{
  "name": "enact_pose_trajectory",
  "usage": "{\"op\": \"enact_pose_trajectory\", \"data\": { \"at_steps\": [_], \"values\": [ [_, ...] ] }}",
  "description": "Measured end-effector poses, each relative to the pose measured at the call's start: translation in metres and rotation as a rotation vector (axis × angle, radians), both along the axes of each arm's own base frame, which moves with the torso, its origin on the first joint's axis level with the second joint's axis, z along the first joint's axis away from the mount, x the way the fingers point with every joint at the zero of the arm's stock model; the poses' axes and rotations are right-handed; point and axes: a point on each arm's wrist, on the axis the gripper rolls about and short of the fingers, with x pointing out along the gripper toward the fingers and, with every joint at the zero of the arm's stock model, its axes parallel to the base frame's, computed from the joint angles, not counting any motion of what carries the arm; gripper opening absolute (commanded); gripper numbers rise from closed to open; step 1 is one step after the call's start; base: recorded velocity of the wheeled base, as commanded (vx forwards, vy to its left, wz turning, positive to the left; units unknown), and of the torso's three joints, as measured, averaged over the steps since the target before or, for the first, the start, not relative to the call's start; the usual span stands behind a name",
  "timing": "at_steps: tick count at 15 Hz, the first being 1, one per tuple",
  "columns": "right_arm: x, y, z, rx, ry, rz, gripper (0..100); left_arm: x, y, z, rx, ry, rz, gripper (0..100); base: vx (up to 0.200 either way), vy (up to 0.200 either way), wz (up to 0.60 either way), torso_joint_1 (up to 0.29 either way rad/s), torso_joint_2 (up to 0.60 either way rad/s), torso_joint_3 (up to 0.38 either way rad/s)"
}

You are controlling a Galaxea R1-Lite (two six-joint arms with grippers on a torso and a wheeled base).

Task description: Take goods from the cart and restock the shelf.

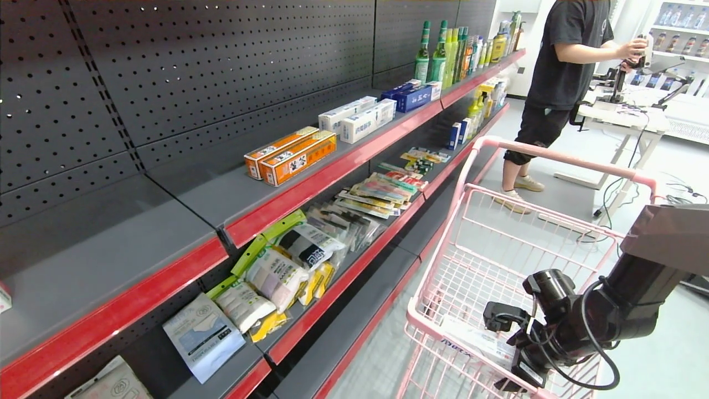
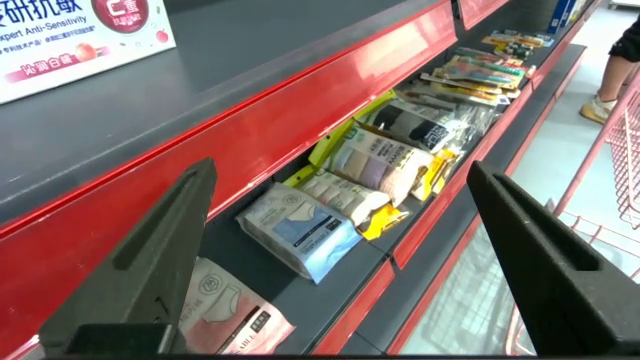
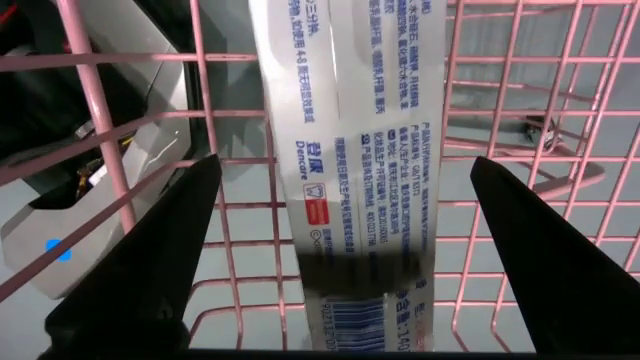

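A pink wire cart (image 1: pixel 554 158) stands to the right of the shelf. On its floor lies a long white toothpaste box (image 1: pixel 476 339). My right gripper (image 3: pixel 342 165) hangs open inside the cart, its two black fingers (image 3: pixel 150 260) spread to either side of the white box (image 3: pixel 350 140) and above it. In the head view the right gripper (image 1: pixel 518 371) is low at the cart's near end. My left gripper (image 2: pixel 340 168) is open with nothing between its fingers, held beside the shelf's red edge (image 2: pixel 300 95) and looking along the lower shelf of soft packs (image 2: pixel 300 225).
The top shelf (image 1: pixel 111 260) carries orange boxes (image 1: pixel 291 152), white boxes (image 1: pixel 359 119), blue boxes (image 1: pixel 412 95) and green bottles (image 1: pixel 432 55), with bare room at its near end. A white box (image 2: pixel 80 35) stands near the left gripper. The lower shelf holds packs (image 1: pixel 277 271) and toothbrush cards (image 1: pixel 376 194).
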Motion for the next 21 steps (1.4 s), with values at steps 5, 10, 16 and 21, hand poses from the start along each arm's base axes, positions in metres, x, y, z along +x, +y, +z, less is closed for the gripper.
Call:
{"op": "enact_pose_trajectory", "data": {
  "at_steps": [5,10,16,21],
  "values": [
    [-0.003,0.001,-0.003,-0.001,0.015,0.004,100,0.0,0.0,0.0,0.0,0.0,0.0,100,0.0,0.0,0.0,0.0,0.0,0.0],
    [-0.003,0.0,-0.004,0.0,0.0,0.001,0,0.0,0.0,0.0,0.0,0.0,0.0,100,0.0,0.0,0.0,0.0,0.0,0.0],
    [-0.005,0.001,-0.006,0.056,0.001,-0.088,0,0.0,0.0,0.0,0.0,0.001,0.0,100,0.0,0.0,0.0,0.0,0.0,0.0],
    [-0.009,0.026,0.028,0.167,0.006,-0.435,0,0.0,0.0,0.0,-0.002,0.001,0.0,100,0.0,0.0,0.0,0.0,0.0,0.0]
  ]
}}
